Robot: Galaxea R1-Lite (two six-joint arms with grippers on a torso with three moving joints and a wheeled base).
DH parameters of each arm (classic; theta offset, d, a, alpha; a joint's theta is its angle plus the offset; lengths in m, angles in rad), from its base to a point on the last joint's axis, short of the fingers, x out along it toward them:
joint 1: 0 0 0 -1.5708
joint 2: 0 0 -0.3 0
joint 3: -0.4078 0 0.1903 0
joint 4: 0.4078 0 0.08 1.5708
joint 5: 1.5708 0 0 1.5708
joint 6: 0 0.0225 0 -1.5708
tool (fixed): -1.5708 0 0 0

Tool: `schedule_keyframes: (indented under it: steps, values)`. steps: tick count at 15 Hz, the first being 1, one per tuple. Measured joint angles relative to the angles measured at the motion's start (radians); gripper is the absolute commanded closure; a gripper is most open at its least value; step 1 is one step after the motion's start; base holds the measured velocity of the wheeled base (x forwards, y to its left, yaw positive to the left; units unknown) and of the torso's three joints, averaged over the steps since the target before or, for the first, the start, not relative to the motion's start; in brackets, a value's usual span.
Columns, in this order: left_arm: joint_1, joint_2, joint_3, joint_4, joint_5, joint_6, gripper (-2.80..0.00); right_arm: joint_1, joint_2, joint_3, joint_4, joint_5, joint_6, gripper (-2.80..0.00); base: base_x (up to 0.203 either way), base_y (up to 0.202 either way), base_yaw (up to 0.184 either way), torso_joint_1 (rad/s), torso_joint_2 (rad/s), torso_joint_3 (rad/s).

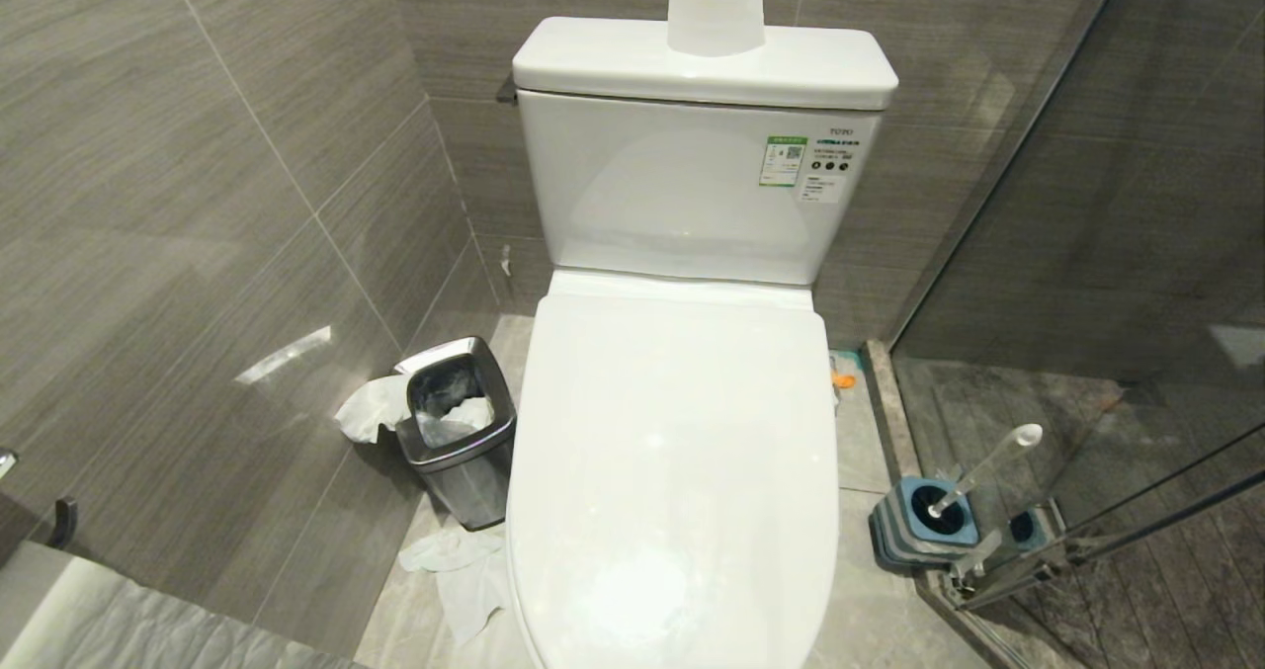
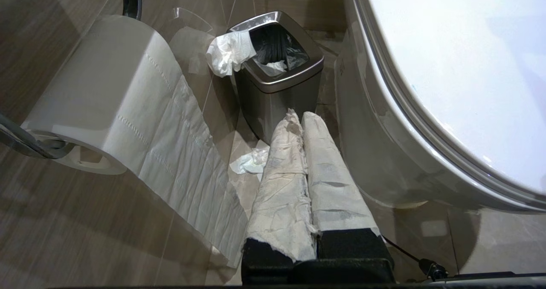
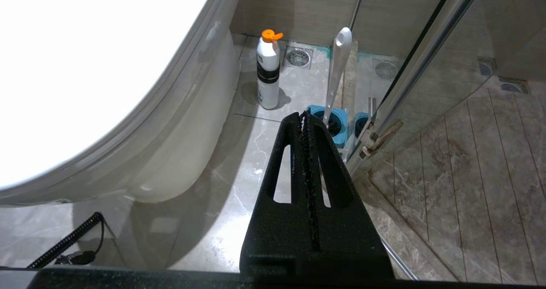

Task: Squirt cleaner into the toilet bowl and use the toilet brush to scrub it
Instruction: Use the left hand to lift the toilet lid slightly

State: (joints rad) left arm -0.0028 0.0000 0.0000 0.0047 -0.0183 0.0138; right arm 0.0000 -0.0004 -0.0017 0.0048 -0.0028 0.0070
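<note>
Resting: toilet bowl (image 1: 672, 452) glossy white, lid down | left claw (image 2: 302, 118), right claw (image 3: 303, 116) closed, empty

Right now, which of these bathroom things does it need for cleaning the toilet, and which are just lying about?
For the job:
- glossy white ceramic toilet, lid shut
- white-handled toilet brush in its blue-grey holder
- white bottle with orange cap, probably the cleaner

Lying about:
- small steel waste bin
- crumpled white tissue on the floor
- toilet-paper roll

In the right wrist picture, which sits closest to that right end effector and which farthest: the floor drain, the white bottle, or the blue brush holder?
From the right end effector:
1. Brush holder, just beyond its tips, beside the glass door.
2. White bottle, farther on, near the toilet's base.
3. Floor drain, farthest, by the back wall.
</note>
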Motion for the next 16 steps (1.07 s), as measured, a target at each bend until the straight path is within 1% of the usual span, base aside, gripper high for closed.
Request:
schedule_keyframes:
  steps: [16]
  values:
    - [0.000,0.000,0.000,0.000,0.000,0.000,0.00,0.000,0.000,0.000,0.000,-0.001,0.000,0.00,0.000,0.000,0.000,0.000,0.00,0.000]
